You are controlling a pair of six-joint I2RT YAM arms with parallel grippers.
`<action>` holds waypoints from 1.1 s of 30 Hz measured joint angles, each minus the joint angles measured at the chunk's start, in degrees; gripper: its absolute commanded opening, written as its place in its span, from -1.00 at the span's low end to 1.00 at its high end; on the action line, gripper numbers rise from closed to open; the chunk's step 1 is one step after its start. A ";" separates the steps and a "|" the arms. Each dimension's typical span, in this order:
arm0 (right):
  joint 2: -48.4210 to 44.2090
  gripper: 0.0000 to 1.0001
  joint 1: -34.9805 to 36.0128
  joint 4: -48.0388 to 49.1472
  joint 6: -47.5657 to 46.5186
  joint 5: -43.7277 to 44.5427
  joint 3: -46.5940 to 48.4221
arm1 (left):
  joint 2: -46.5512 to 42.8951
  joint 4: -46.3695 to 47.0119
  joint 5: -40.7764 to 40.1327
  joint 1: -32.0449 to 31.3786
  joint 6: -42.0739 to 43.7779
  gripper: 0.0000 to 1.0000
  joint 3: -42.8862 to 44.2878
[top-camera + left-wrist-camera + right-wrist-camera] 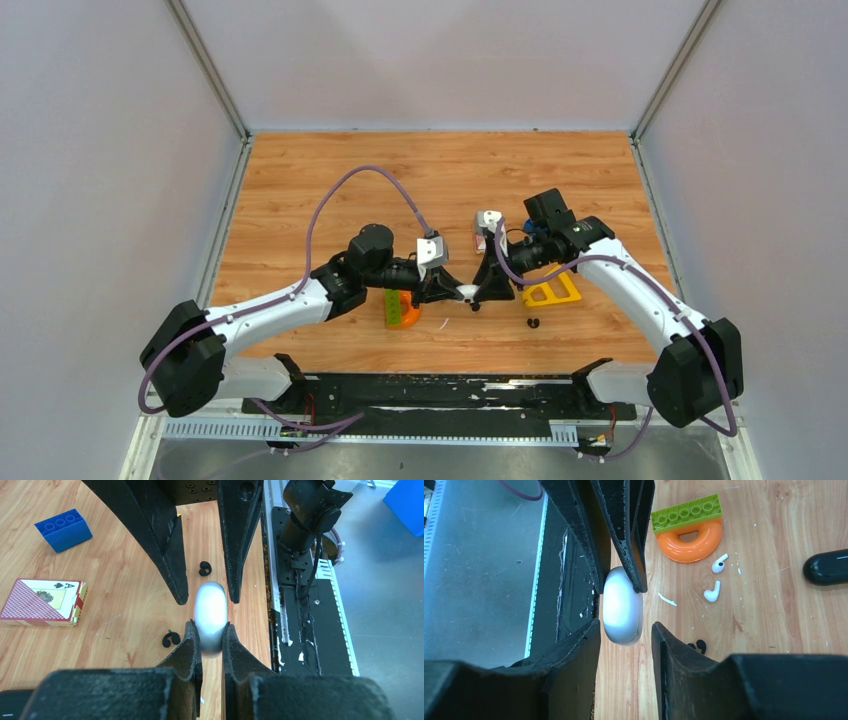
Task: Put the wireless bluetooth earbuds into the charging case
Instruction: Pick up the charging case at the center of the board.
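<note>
here, white case (211, 605) in left gripper (210, 626)

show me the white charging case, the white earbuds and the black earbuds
white charging case (211, 611): left wrist view, middle of its smooth shell
white earbuds (712, 593): right wrist view, body of the lower one
black earbuds (171, 639): left wrist view, body of the lower one
</note>
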 measured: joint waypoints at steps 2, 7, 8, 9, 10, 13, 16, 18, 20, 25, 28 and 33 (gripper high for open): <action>0.15 -0.19 0.04 0.00 0.35 -0.04 0.00 | 0.00 0.02 0.00 0.00 -0.02 -0.98 0.00; 1.33 -0.21 0.63 0.02 1.01 -0.04 0.00 | 0.00 0.00 0.00 0.00 -0.02 -0.99 0.00; 1.55 -0.24 0.79 0.00 1.16 -0.04 0.00 | 0.00 0.00 0.00 0.00 -0.02 -0.99 0.00; 1.68 -0.30 0.96 0.00 1.20 -0.02 0.00 | 0.00 0.02 0.00 0.00 0.00 -0.98 0.00; 1.75 -0.37 1.11 -0.02 1.25 -0.02 0.02 | 0.04 0.02 0.00 0.00 -0.02 -0.99 0.00; 2.03 -0.68 1.16 -0.22 1.31 0.00 0.42 | 0.20 -0.07 0.00 0.02 -0.24 -0.89 0.00; 2.08 -0.92 1.18 -0.28 0.81 0.22 0.61 | 0.33 -0.26 -0.13 0.24 -1.16 -0.41 0.00; 2.25 -1.00 1.27 -0.35 0.81 0.13 0.76 | 0.33 -0.24 -0.76 0.26 -1.62 -0.04 0.00; 2.36 -1.00 1.27 -0.31 1.16 0.09 0.92 | 0.33 -0.33 -1.84 0.22 -2.12 0.27 0.00; 2.56 -1.00 -0.35 -0.85 2.23 -1.46 2.54 | -0.11 -0.48 -4.50 0.22 -3.72 0.42 0.00; 2.56 -1.00 -3.34 -1.01 2.93 -4.81 3.85 | -1.11 2.16 -4.50 0.33 -5.81 0.43 -0.74; 2.19 -1.00 -6.91 -0.98 3.61 -9.42 4.31 | -1.95 11.61 -1.81 1.27 -12.44 0.33 -3.67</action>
